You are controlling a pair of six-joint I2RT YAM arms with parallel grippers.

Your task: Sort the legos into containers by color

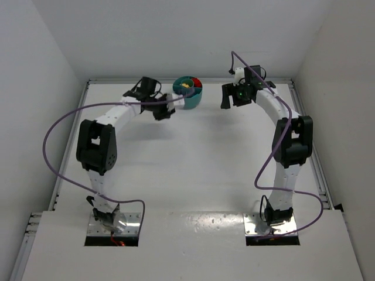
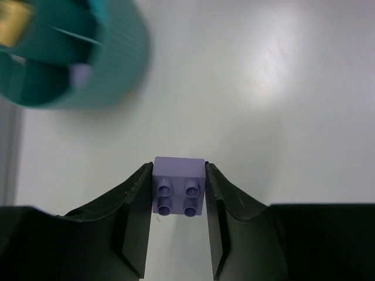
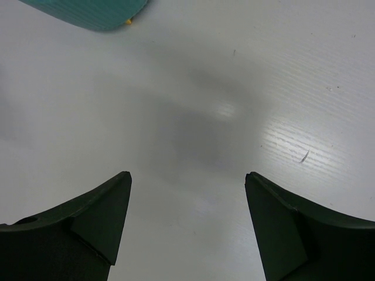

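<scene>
A pale purple lego (image 2: 179,184) with four studs facing the camera sits clamped between the fingertips of my left gripper (image 2: 179,171), which is shut on it. This gripper (image 1: 163,111) is just left of and in front of the round teal bowl (image 1: 188,92). The bowl's containers hold red (image 1: 198,82) and yellow (image 1: 186,86) pieces. In the left wrist view the bowl (image 2: 114,64) is blurred at the upper left, with a pale purple spot (image 2: 80,73) and a yellow patch (image 2: 12,23) inside. My right gripper (image 3: 187,175) stands open over bare table, right of the bowl (image 3: 94,14).
White walls close in the table on the left, back and right. A raised rail (image 1: 82,102) runs along the table's left edge. A tiny yellow speck (image 3: 129,22) shows at the bowl's foot. Purple cables loop beside both arms.
</scene>
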